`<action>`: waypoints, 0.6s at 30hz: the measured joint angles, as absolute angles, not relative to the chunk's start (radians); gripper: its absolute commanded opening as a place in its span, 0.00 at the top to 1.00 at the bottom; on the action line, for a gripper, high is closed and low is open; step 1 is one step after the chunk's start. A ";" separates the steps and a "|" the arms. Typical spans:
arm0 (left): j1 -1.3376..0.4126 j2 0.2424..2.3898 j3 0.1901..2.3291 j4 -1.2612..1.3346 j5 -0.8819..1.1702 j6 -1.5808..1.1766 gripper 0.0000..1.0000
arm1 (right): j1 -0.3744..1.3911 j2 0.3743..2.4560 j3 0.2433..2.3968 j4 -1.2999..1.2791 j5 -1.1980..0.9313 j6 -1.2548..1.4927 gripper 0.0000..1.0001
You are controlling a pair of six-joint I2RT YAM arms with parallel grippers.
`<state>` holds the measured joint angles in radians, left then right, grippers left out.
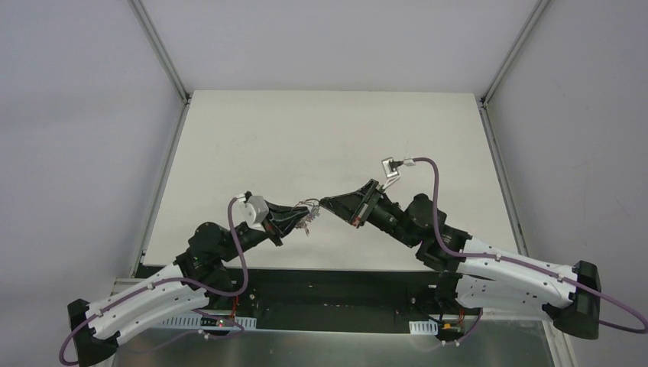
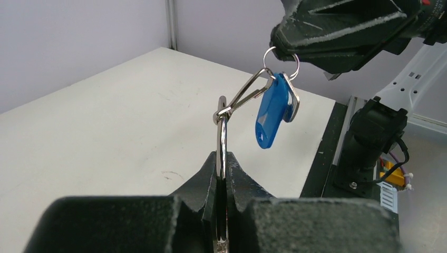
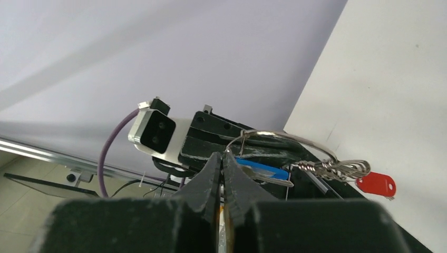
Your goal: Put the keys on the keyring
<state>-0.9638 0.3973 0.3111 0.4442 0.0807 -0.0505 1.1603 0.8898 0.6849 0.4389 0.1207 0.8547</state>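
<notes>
— Left gripper [image 2: 221, 178]: what has it got?
— It's clamped tight on the keyring [image 2: 223, 139], held edge-on above the table's [image 1: 328, 130] near middle.
— And the right gripper [image 3: 222, 158]?
— Pinched closed on the small loop [image 2: 265, 57] carrying the blue key [image 2: 271, 113]. The red key [image 3: 375, 184] dangles from the keyring.

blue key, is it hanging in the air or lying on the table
Hanging. The blue key dangles from a small ring pinched in the shut right claw, clear of the table.
</notes>
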 measured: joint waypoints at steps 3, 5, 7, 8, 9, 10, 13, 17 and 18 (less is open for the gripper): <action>-0.969 0.427 0.338 0.418 0.059 -0.065 1.00 | 1.160 0.843 0.671 0.380 0.148 0.847 0.70; -0.969 0.447 0.348 0.402 0.041 -0.072 1.00 | 1.160 0.803 0.667 0.340 0.173 0.841 0.60; -0.969 0.467 0.358 0.383 0.033 -0.078 1.00 | 1.160 0.757 0.656 0.300 0.204 0.834 0.53; -0.969 0.478 0.364 0.375 0.022 -0.083 1.00 | 1.160 0.737 0.652 0.280 0.217 0.833 0.51; -0.969 0.488 0.371 0.365 0.013 -0.088 1.00 | 1.160 0.713 0.646 0.253 0.236 0.831 0.50; -0.969 0.501 0.382 0.353 0.001 -0.093 1.00 | 1.160 0.691 0.642 0.224 0.254 0.830 0.50; -0.969 0.548 0.416 0.339 -0.026 -0.109 1.00 | 1.160 0.632 0.630 0.140 0.311 0.826 0.50; -0.969 0.645 0.485 0.311 -0.073 -0.134 1.00 | 1.160 0.584 0.616 0.030 0.377 0.827 0.50; -0.969 0.673 0.504 0.301 -0.088 -0.142 1.00 | 1.159 0.580 0.616 -0.010 0.396 0.828 0.50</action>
<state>-0.9688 0.6731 0.5037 0.3008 -0.0875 -0.1417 1.1595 0.5797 0.6163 -0.0101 0.3958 0.8280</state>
